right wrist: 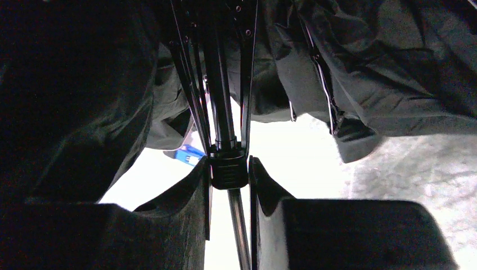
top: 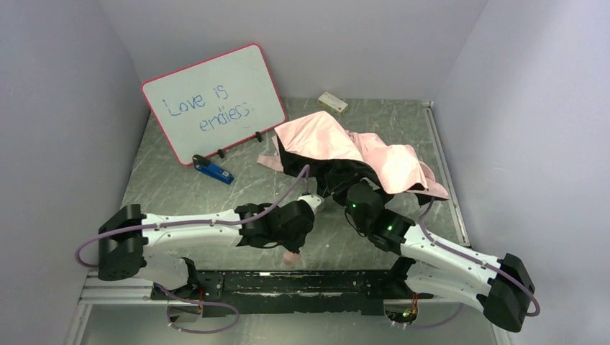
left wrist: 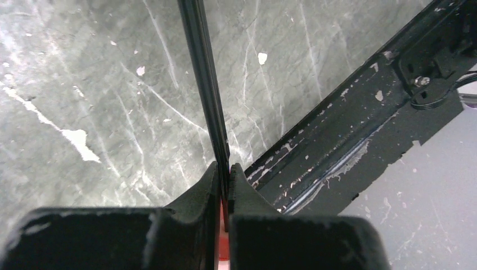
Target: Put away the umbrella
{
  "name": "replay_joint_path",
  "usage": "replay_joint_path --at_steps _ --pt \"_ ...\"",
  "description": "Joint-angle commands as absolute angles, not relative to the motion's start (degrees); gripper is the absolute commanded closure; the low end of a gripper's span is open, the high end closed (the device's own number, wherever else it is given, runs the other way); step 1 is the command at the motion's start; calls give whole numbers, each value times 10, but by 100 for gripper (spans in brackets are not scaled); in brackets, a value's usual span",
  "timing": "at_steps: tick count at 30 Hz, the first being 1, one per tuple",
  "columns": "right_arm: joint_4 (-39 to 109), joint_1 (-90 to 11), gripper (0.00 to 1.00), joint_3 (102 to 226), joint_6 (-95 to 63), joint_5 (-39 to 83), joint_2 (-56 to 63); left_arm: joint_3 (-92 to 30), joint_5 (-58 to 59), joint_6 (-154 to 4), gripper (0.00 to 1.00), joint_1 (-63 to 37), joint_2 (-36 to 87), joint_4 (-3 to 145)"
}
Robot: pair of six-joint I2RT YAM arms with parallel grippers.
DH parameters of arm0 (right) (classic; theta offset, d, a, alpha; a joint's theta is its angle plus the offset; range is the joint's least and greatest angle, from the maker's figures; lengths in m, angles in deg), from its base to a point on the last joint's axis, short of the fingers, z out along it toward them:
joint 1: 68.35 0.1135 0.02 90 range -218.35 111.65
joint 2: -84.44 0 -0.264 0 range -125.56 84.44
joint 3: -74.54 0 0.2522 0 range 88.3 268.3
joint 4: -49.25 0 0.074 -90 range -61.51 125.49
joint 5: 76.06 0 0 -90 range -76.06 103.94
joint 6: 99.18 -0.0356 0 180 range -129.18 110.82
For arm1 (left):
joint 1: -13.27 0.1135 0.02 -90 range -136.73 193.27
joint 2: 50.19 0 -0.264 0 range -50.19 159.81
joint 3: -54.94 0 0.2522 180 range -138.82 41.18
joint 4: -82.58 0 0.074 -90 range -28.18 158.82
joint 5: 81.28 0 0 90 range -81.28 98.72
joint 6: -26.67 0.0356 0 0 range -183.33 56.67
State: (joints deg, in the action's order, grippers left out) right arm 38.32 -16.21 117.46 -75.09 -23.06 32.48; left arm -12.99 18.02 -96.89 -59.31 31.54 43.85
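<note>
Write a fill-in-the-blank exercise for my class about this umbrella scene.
The left gripper is shut on the ____ shaft of the umbrella.
The right gripper grips the runner under the canopy, whose outside is pale ____.
The whiteboard reads "Love is ____".
Before it lies a ____ stapler.
Missing words: black, pink, endless, blue.

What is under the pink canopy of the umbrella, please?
Its black lining, thin ribs and the black collar on the shaft, which the right gripper grips. From above, the canopy hides part of this and the table beneath it.
</note>
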Motion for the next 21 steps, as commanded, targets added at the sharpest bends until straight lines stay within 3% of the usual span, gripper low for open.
replay_joint_path --at_steps 1,6,11,15,21 --pt "376 -131 100 1212 -785 -97 325 -199 244 -942 95 -577 260 505" --pt "381 -100 100 1247 -837 -90 306 -233 267 -943 95 -577 199 401" --pt "337 0 100 1311 -890 -179 280 -320 281 -937 95 -577 165 263" --pt "318 64 100 1341 -962 -211 252 -412 297 -943 95 -577 165 144" --pt "286 71 100 1302 -1072 -205 218 -473 286 -943 95 -577 218 52"
